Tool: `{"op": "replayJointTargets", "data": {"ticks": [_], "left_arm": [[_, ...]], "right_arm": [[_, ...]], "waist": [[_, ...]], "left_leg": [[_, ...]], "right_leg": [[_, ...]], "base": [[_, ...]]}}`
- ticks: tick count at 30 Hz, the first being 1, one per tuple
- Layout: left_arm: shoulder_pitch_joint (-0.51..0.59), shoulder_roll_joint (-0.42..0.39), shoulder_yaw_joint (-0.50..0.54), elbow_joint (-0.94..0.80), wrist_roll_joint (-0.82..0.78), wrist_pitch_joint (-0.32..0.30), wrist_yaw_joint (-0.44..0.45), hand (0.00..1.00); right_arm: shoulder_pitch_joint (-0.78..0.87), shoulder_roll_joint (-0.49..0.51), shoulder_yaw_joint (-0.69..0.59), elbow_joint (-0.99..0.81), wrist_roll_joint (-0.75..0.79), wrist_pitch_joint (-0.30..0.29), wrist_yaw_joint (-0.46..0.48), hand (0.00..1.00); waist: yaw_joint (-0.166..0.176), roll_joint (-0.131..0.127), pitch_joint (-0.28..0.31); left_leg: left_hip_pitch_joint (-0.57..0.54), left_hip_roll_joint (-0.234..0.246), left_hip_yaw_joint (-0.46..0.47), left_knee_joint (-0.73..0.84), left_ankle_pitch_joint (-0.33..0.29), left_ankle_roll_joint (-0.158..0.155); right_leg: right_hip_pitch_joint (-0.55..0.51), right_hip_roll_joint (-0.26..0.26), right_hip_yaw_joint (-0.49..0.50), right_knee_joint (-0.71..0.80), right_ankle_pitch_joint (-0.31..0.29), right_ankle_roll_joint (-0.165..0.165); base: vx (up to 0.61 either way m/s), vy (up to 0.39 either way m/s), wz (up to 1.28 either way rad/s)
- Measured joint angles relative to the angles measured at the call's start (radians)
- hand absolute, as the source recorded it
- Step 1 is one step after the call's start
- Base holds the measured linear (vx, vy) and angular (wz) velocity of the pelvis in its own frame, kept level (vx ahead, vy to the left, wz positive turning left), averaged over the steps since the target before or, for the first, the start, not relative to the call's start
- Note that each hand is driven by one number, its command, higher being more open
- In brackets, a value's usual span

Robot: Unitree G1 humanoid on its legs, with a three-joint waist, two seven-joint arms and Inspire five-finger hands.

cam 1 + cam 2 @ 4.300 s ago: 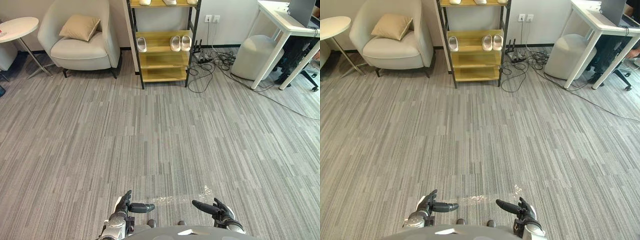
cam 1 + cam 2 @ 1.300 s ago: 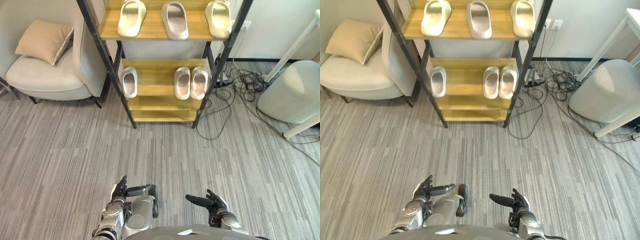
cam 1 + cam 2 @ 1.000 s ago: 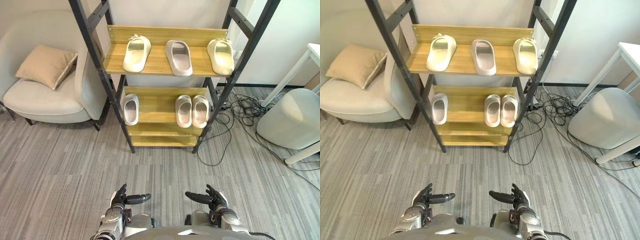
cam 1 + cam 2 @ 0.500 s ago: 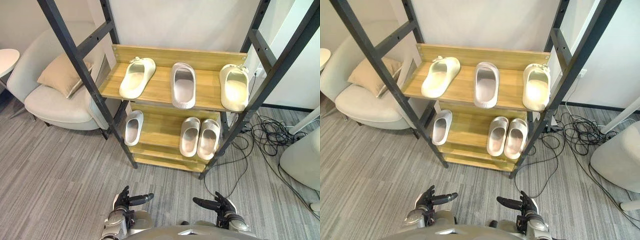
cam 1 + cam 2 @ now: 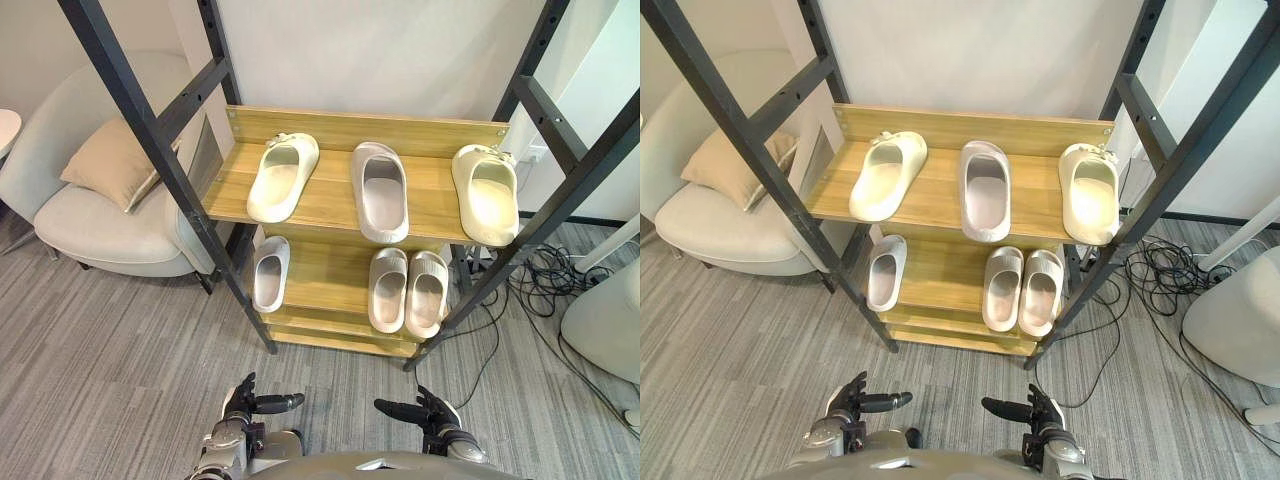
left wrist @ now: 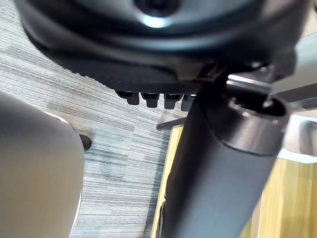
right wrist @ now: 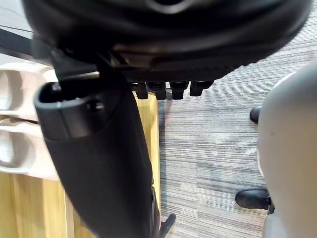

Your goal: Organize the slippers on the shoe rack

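Slipper pair (image 5: pixel 390 290) stands side by side at the right of the shoe rack's (image 5: pixel 142 120) lower shelf (image 5: pixel 325 268), with a single pale slipper (image 5: pixel 268 273) well apart at that shelf's left. On the upper shelf (image 5: pixel 325 203) lie an angled cream slipper (image 5: pixel 280 178), a grey slipper (image 5: pixel 380 190) in the middle, and another cream one (image 5: pixel 487 193) at the right end. The black-framed rack stands on grey striped carpet (image 5: pixel 100 380) against a white wall (image 5: pixel 360 50). An armchair (image 5: pixel 90 215) with a tan cushion (image 5: pixel 110 160) sits to its left; loose cables (image 5: pixel 530 275) and a pale pouf (image 5: pixel 610 315) to its right. Left hand (image 5: pixel 240 408) and right hand (image 5: pixel 438 415) hover low before the rack, fingers relaxed, holding nothing.
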Motion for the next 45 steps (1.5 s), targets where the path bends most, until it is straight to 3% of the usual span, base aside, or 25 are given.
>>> {"op": "replayJointTargets", "data": {"ticks": [5,8,9,16,22,23,25,27,28,31,36,45], "left_arm": [[0.002,0.007,-0.025,0.0,0.018,0.0,-0.003,1.0],[0.001,0.015,-0.036,0.0,0.019,0.0,-0.003,1.0],[0.0,0.017,-0.044,0.0,0.019,0.0,-0.003,1.0],[-0.014,0.022,-0.07,-0.001,0.02,-0.001,0.01,1.0],[-0.034,0.045,-0.087,0.022,0.02,-0.003,0.029,1.0],[-0.04,0.044,-0.111,0.032,0.02,-0.003,0.034,1.0],[-0.042,0.046,-0.125,0.032,0.031,-0.003,0.032,1.0],[-0.042,0.047,-0.142,0.033,0.039,-0.015,0.034,1.0],[-0.042,0.047,-0.142,0.034,0.039,-0.015,0.034,1.0],[-0.039,0.051,-0.153,0.036,0.039,-0.016,0.035,1.0],[-0.031,0.052,-0.154,0.036,0.039,-0.016,0.035,1.0],[-0.004,0.048,-0.182,0.01,0.04,-0.023,0.031,1.0]], "right_arm": [[-0.007,-0.011,0.091,-0.008,-0.019,0.0,0.001,1.0],[-0.021,-0.026,0.257,-0.055,-0.041,0.003,0.005,1.0],[-0.023,-0.03,0.36,-0.113,-0.046,0.003,0.018,1.0],[-0.116,0.0,0.73,-0.381,-0.074,0.002,0.111,1.0],[-0.158,-0.076,0.843,-0.654,-0.023,0.0,0.164,1.0],[-0.158,-0.097,0.86,-0.771,0.006,0.002,0.172,1.0],[-0.158,-0.116,0.869,-0.883,0.01,0.002,0.179,1.0],[-0.165,-0.146,0.856,-1.188,0.087,-0.018,0.191,1.0],[-0.169,-0.148,0.85,-1.23,0.094,-0.028,0.191,1.0],[-0.222,-0.152,0.737,-1.446,0.125,-0.119,0.166,1.0],[-0.249,-0.196,0.536,-1.536,0.119,-0.177,0.063,1.0],[-0.264,-0.277,0.337,-1.537,-0.093,-0.178,-0.077,1.0]], "waist": [[0.0,-0.009,-0.014],[0.002,-0.017,-0.018],[0.004,-0.019,-0.018],[0.04,-0.03,-0.025],[0.053,-0.052,-0.025],[0.048,-0.056,-0.026],[0.045,-0.056,-0.026],[0.04,-0.055,-0.026],[0.039,-0.055,-0.026],[0.026,-0.056,-0.029],[0.003,-0.054,-0.032],[-0.019,-0.031,-0.044]], "left_leg": [[0.015,-0.004,-0.021,-0.066,0.043,0.002],[0.012,-0.007,-0.029,-0.089,0.059,0.007],[0.011,-0.01,-0.032,-0.097,0.064,0.01],[-0.012,-0.015,-0.047,-0.097,0.068,0.016],[-0.013,-0.02,-0.049,-0.097,0.07,0.018],[-0.013,-0.019,-0.047,-0.097,0.07,0.018],[-0.013,-0.018,-0.044,-0.098,0.07,0.018],[-0.013,-0.016,-0.037,-0.098,0.069,0.016],[-0.013,-0.016,-0.037,-0.098,0.069,0.016],[-0.008,-0.017,-0.029,-0.098,0.069,0.016],[0.003,-0.019,-0.017,-0.098,0.069,0.016],[0.015,-0.017,-0.006,-0.1,0.069,0.017]], "right_leg": [[-0.01,0.006,-0.01,-0.002,0.002,0.001],[-0.023,0.007,-0.01,-0.003,0.005,0.002],[-0.025,0.007,-0.01,-0.009,0.008,0.002],[-0.025,0.011,-0.011,-0.046,0.032,-0.008],[-0.025,0.006,-0.01,-0.048,0.035,-0.008],[-0.028,0.004,-0.007,-0.046,0.035,-0.007],[-0.032,0.004,-0.003,-0.043,0.035,-0.007],[-0.039,0.004,0.006,-0.036,0.035,-0.007],[-0.039,0.004,0.006,-0.036,0.035,-0.007],[-0.04,0.002,0.014,-0.031,0.036,-0.005],[-0.04,-0.001,0.027,-0.021,0.037,-0.004],[-0.039,0.0,0.044,-0.016,0.04,0.001]], "base": [[-0.04,-0.037,0.09],[-0.02,-0.012,0.03],[0.0,0.0,0.0],[-0.01,0.002,0.05],[-0.01,0.006,0.0],[-0.03,0.015,-0.05],[-0.03,0.012,-0.07],[-0.02,0.005,-0.1],[-0.02,0.003,-0.07],[-0.02,0.007,-0.06],[-0.03,0.013,-0.08],[-0.01,0.003,-0.05]]}}
